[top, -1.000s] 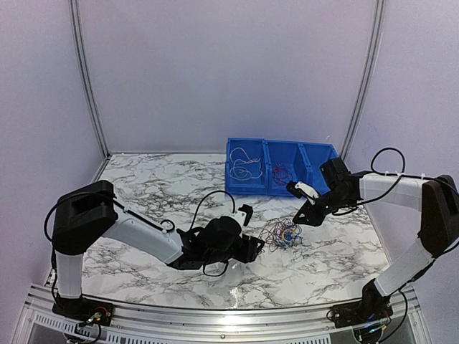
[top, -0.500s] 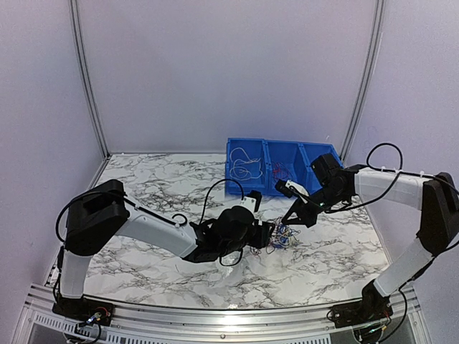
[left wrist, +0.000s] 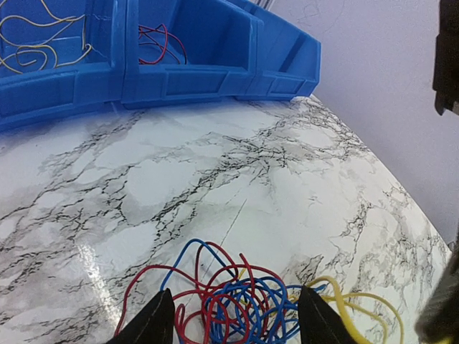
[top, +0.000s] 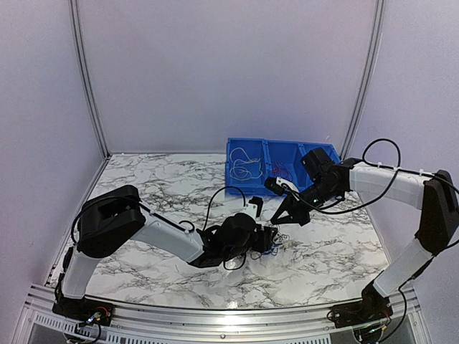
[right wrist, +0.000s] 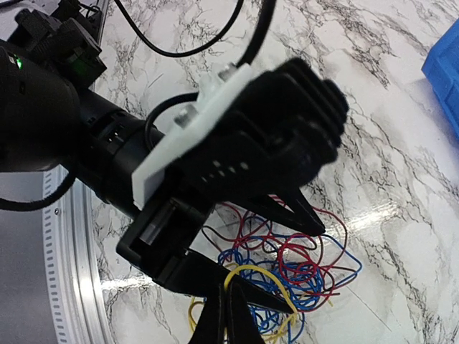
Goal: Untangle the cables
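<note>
left gripper (left wrist: 237,292) apart around the cables (left wrist: 215,304); right gripper (right wrist: 224,309) together, maybe on a strand; i would lift it slowly.

1. Cables (left wrist: 233,304): red, blue and yellow strands.
2. Table (left wrist: 237,165): white marble pattern, grey-black veins.
3. Bins (left wrist: 193,79): bright blue; one has yellow wires (left wrist: 43,43), another red wires (left wrist: 154,43).
4. Arms (top: 168,240): white shells, black joints.

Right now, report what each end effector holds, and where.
Left end effector: open, straddling the tangled bunch of thin red, blue and yellow wires, gripping nothing. Right end effector: shut by a yellow loop; whether it pinches it cannot be told.
</note>
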`<state>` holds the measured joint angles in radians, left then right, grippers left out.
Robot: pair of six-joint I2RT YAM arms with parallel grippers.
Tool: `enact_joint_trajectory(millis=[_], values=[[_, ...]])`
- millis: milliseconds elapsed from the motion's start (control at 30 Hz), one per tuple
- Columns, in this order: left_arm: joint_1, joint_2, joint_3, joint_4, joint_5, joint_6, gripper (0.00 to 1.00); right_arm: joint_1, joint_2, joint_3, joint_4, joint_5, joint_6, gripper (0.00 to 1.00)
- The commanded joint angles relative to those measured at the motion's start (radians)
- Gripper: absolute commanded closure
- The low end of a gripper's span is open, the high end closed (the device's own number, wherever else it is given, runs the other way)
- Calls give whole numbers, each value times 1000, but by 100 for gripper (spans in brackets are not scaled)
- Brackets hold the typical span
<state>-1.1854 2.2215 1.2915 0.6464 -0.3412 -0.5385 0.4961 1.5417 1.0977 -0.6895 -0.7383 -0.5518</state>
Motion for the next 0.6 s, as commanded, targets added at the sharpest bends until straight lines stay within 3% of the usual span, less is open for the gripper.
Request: enact_joint_trajectory(millis=[0, 167, 367, 567], values=[[3, 74, 68, 51, 34, -36, 40, 10, -3, 29, -8, -34, -6, 100], [1, 134, 76, 52, 29, -72, 47, 10, -55, 28, -4, -23, -16, 100], [1, 169, 84, 52, 35, -68, 73, 8, -139, 113, 29, 71, -3, 100], [2, 169, 70, 52, 52, -69, 82, -2, -178, 290, 26, 93, -20, 100]])
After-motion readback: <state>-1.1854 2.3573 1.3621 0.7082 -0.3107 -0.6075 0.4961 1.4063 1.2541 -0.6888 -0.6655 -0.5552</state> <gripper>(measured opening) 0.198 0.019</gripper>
